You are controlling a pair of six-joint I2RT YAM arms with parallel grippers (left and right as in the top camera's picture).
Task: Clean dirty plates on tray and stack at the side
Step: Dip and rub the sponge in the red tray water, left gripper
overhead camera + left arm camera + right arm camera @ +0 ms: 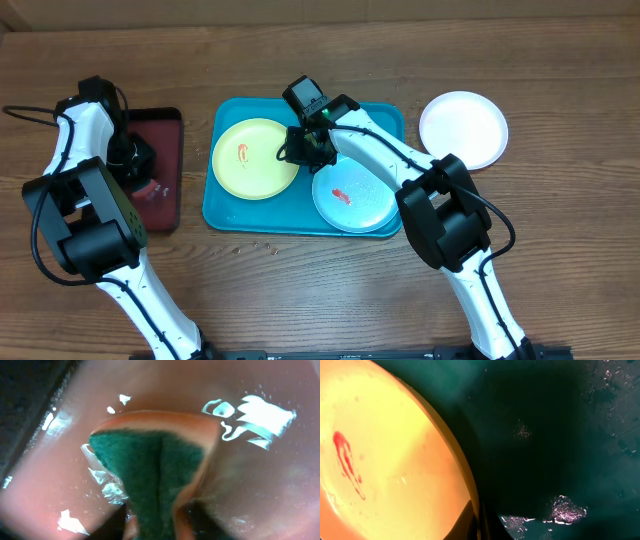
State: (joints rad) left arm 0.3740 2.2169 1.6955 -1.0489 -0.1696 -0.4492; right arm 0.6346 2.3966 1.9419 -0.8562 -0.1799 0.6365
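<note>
The turquoise tray (228, 206) holds a yellow-green plate (255, 158) with a red smear and a pale mint plate (352, 197) with a red smear. A white plate (463, 129) lies on the table to the right of the tray. My right gripper (305, 148) is shut on the yellow-green plate's right rim. The right wrist view shows the rim between my fingers (477, 522), the plate (395, 460) and the tray floor (560, 435). My left gripper (135, 160) is opening around a green and orange sponge (150, 470) over the dark red tray.
The dark red tray (160, 135) with a black rim lies left of the turquoise tray. Its wet floor (250, 475) fills the left wrist view. Small crumbs lie on the wooden table (255, 247) in front of the turquoise tray.
</note>
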